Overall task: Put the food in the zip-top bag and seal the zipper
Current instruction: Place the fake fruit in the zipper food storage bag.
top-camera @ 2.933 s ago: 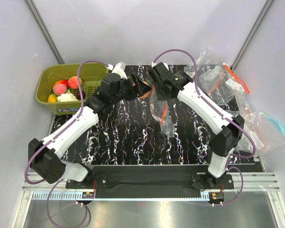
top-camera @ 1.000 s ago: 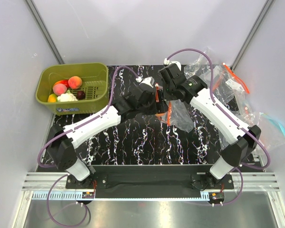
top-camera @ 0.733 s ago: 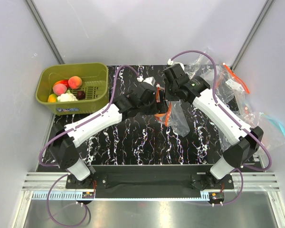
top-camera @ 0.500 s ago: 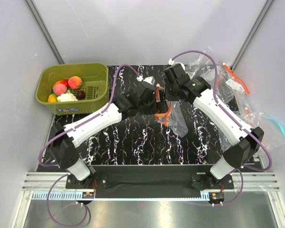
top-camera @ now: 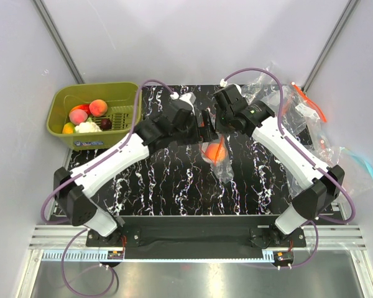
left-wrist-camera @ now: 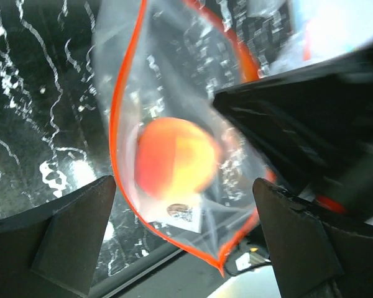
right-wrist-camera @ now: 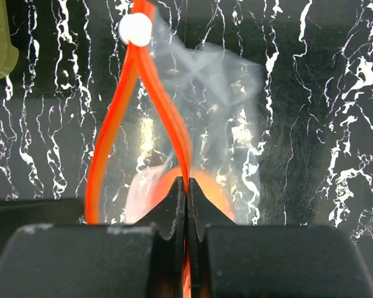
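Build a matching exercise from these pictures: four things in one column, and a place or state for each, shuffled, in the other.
1 right gripper
2 left gripper
3 peach
4 green basket

A open
B inside the zip-top bag
C shut on the zipper
D holds the other fruit

Pairs: 1-C, 2-A, 3-B, 4-D

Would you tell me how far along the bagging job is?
Done: one peach sits in the zip-top bag. In hand: the right fingers pinch the zipper; the left fingers hang open. Left: two peaches and the plum wait in the basket; zipper unsealed.
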Controlling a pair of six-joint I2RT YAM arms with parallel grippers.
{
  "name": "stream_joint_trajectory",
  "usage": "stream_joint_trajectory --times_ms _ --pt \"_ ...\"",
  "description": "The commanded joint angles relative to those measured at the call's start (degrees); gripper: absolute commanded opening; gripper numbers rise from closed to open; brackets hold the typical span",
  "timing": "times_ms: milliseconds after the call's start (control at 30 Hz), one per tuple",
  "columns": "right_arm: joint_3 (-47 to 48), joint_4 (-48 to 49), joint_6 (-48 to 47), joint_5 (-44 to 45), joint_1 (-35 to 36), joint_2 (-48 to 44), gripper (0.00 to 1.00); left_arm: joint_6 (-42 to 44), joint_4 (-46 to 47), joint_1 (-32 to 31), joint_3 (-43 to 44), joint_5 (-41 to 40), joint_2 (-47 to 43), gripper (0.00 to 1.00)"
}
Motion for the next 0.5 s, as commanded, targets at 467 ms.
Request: stream_joint_trajectory --times_ms 467 --pt "2.8 -0.5 -1.8 1.3 0.1 1.1 0.00 5.7 -10.4 24.1 8.9 1.0 -10.4 0.99"
